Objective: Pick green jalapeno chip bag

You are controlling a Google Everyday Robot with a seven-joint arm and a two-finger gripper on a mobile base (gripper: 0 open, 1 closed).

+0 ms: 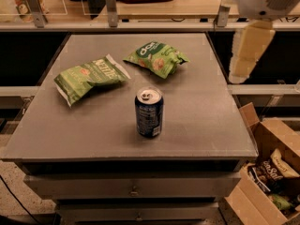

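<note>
The green jalapeno chip bag [89, 77] is long and light green with white slanted lettering. It lies flat on the left part of the grey table [206, 125]. My gripper [247, 55] hangs on the cream arm at the upper right, beyond the table's right edge. It is well apart from the bag and nothing shows in it.
A shorter green chip bag with a dark round logo [157, 58] lies at the back centre. A blue soda can [149, 112] stands upright in the middle of the table. An open cardboard box with snack bags [272, 172] sits on the floor at the lower right. A railed counter [140, 18] runs behind the table.
</note>
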